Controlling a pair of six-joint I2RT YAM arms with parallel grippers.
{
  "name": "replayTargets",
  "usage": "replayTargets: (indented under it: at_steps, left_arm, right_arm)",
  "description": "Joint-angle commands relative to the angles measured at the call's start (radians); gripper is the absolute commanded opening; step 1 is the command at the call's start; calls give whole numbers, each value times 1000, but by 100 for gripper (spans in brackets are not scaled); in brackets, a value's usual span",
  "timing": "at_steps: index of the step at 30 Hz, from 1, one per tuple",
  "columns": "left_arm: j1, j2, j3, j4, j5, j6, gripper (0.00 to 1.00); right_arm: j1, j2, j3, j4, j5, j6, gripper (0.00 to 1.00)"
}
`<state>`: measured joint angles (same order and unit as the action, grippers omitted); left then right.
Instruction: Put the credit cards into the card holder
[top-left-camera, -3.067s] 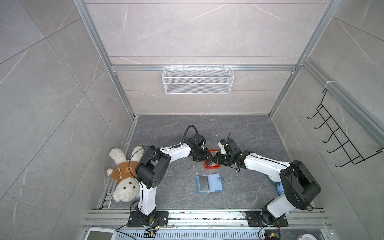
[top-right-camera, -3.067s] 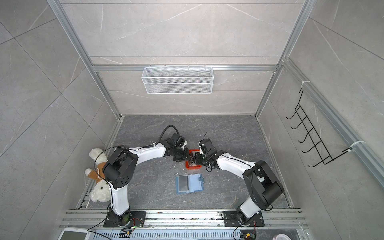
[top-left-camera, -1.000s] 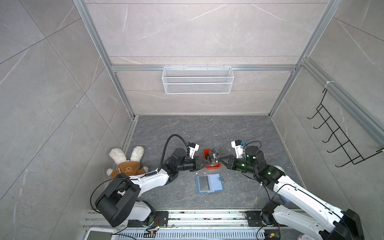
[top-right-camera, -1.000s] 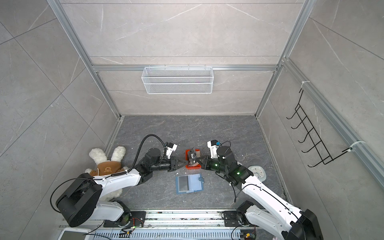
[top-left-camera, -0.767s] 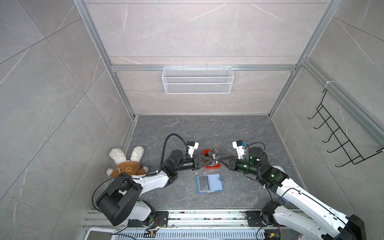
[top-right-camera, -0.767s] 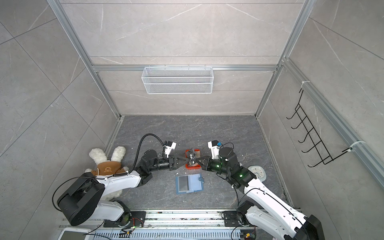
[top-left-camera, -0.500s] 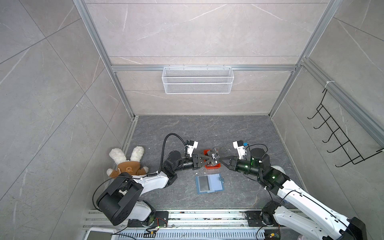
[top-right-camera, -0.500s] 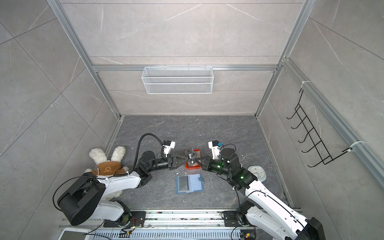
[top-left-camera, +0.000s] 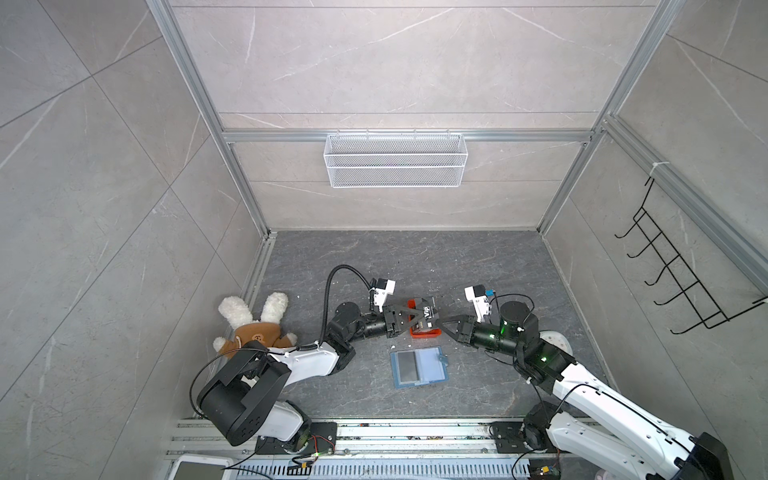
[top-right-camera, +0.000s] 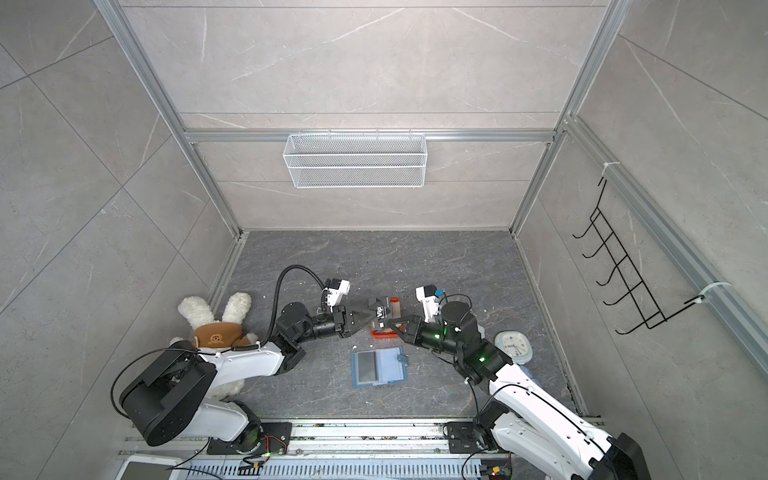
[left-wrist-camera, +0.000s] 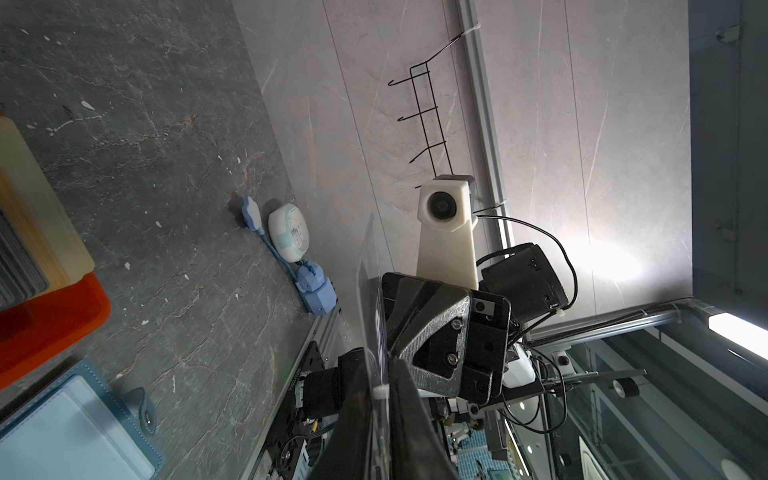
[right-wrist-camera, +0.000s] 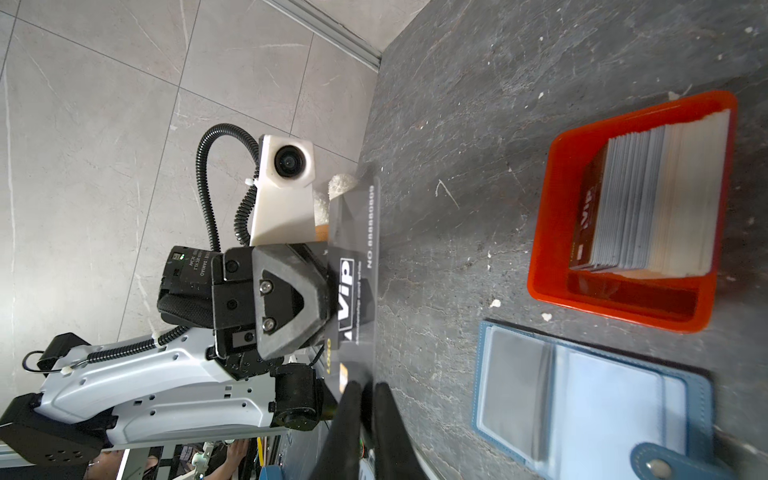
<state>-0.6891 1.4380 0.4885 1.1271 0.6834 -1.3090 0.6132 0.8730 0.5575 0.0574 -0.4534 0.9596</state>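
One black credit card (top-left-camera: 428, 312) marked VIP hangs in the air above the orange tray (top-left-camera: 424, 331), pinched from both sides. My left gripper (top-left-camera: 419, 318) is shut on its left end, and in the left wrist view the card (left-wrist-camera: 368, 291) shows edge-on between that gripper's (left-wrist-camera: 380, 390) jaws. My right gripper (top-left-camera: 441, 322) grips the opposite end; its jaws (right-wrist-camera: 365, 388) close narrowly on the card (right-wrist-camera: 353, 266). The other credit cards (right-wrist-camera: 648, 199) stand stacked in the tray (right-wrist-camera: 623, 307). The blue card holder (top-left-camera: 419, 368) lies open flat on the floor, nearer than the tray.
A plush rabbit (top-left-camera: 253, 324) lies at the left wall. A small pale clock (top-right-camera: 513, 347) and a blue toy (left-wrist-camera: 311, 286) sit by my right arm. A wire basket (top-left-camera: 395, 160) hangs on the back wall, and a black hook rack (top-left-camera: 681, 282) on the right wall.
My right gripper has moved in and closed on the card that the left gripper holds up. Three seconds ago both grippers were down at the tray.
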Motion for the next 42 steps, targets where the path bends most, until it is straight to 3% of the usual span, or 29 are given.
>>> replayTargets:
  at_steps: [1,15,29,42]
  left_arm:
    - [-1,-20,-2,36,1,21,10]
    - [-6,-86,-96,-181,-78,118,3]
    - [-222,-274,-145,-632,-443,231,1]
    - [-316,-154,-112,-586,-558,199,0]
  right_arm:
    - [8,-9,-21,26,8,18,14]
    - [95,-41,-22,-230,188,-107,21]
    - [117,6,-108,-365,244,-203,26]
    - [144,155,-175,-256,217,-184,26]
